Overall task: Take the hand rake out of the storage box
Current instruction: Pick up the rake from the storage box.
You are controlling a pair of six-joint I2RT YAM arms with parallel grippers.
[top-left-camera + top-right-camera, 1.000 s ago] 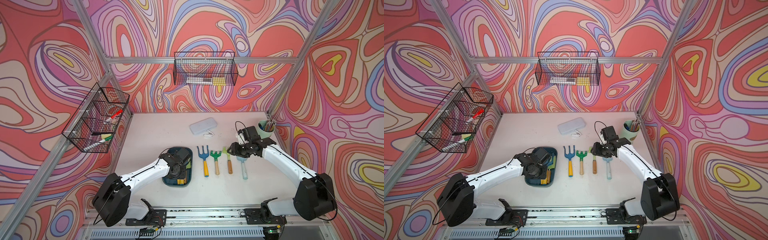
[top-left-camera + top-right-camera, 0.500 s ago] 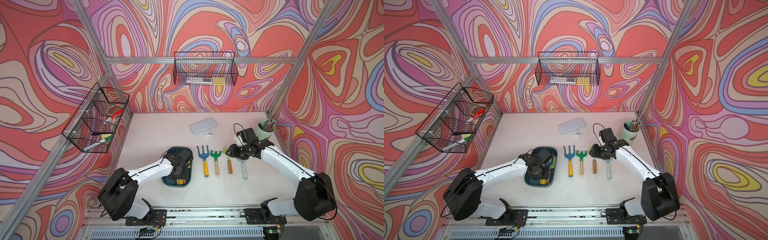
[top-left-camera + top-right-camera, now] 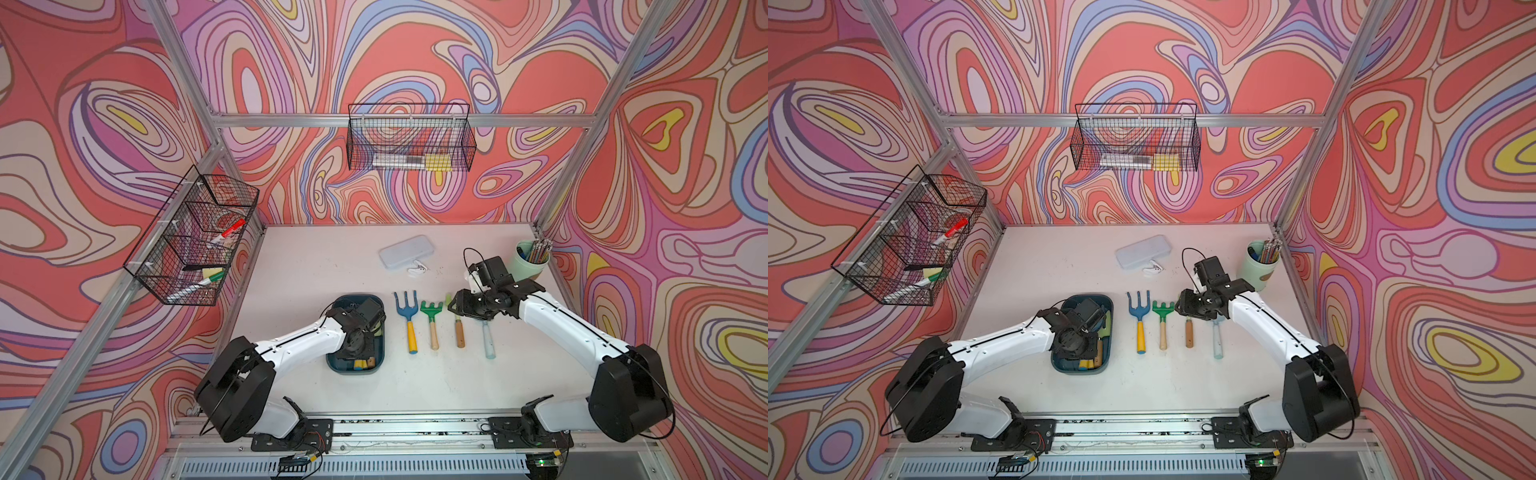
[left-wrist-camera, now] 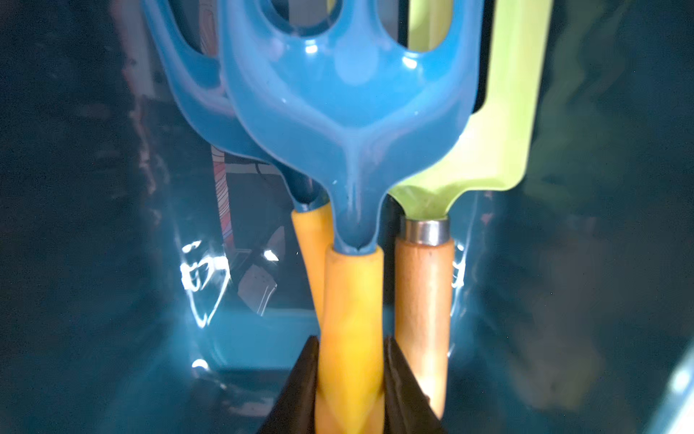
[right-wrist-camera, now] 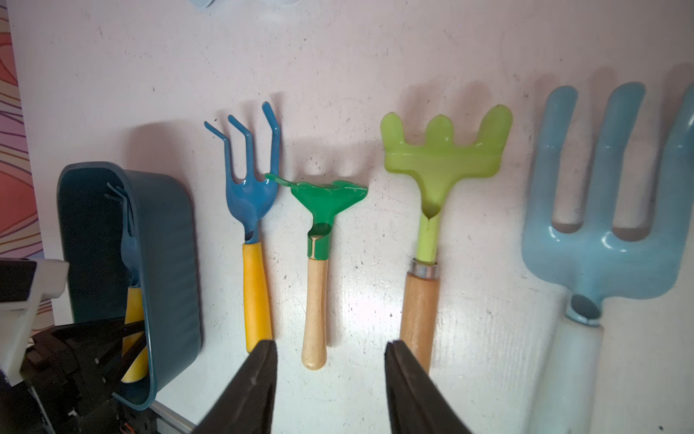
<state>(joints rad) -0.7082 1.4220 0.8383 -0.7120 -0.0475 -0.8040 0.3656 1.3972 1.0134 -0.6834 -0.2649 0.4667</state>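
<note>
Inside the storage box, my left gripper has just pinched the yellow handle of the blue hand rake, so lifting it out can begin. My right gripper hangs spread above the table. Count: three tools in the box, four laid alongside, two wire baskets.

The left gripper has pinched in. Its jaws stood wider a second ago and now press both sides of the yellow handle of the blue hand rake, which lies in the storage box. Behind it, the big black joint of the left arm has swung a little nearer the box. Across the table, the right gripper has crept slightly toward the box side. It now hangs over the head of the lime-green rake in the row of tools.
</note>
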